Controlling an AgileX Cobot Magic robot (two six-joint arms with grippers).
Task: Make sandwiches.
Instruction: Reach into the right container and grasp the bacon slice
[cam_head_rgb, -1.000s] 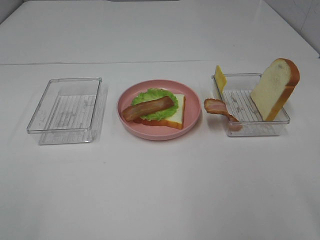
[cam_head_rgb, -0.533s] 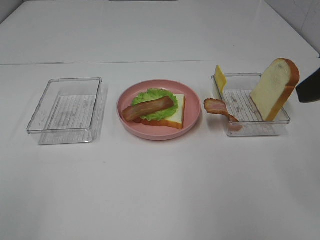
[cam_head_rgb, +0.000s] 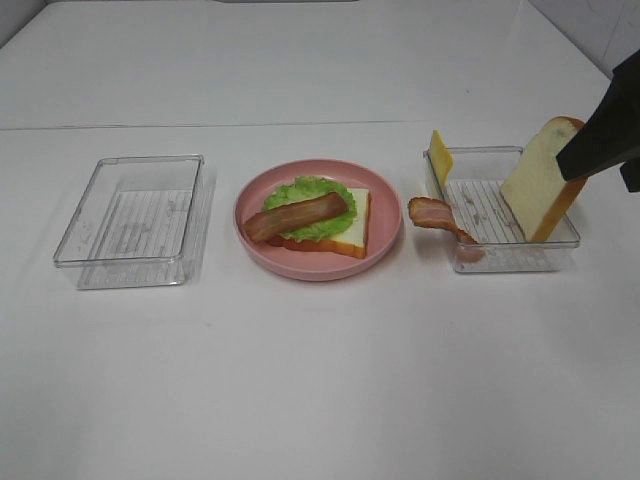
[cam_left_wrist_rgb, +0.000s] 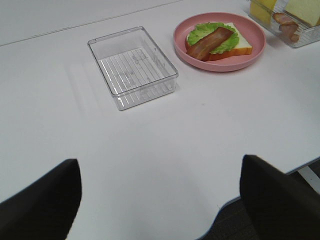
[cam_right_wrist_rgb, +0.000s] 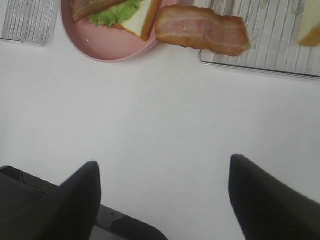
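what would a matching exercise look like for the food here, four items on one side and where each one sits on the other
Things:
1. lettuce leaf
2. cheese slice
3. loose bacon strip
4. upright bread slice

Places:
A. draped over the rim of the right clear tray, on the side toward the pink plate
B. leaning inside that tray, on its right side
C. between the flat bread slice and the plated bacon strip
D. standing on edge at that tray's far left corner

Pairs: 1-C, 2-D, 3-A, 4-B
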